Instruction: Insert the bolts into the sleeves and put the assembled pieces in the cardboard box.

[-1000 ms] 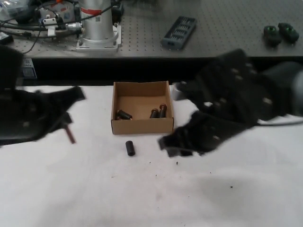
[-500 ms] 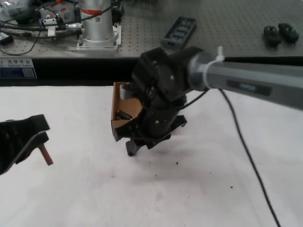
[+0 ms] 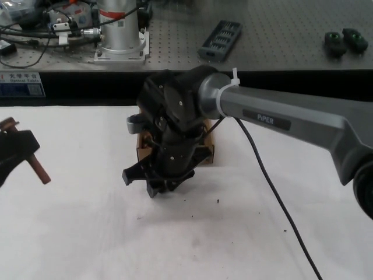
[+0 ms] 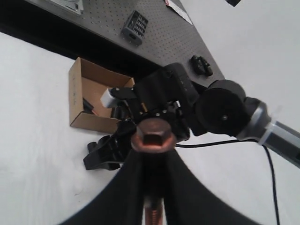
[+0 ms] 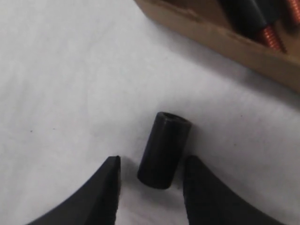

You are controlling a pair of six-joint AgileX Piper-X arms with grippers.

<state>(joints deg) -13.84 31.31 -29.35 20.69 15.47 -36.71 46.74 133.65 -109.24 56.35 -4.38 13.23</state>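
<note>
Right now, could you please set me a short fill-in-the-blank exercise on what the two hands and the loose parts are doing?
1. The left hand is shut on a copper ___.
2. The right hand is open, with one finger on each side of a black ___.
3. That black piece lies on the white cloth, not inside but ___ the cardboard box.

Missing words: bolt; sleeve; outside.
</note>
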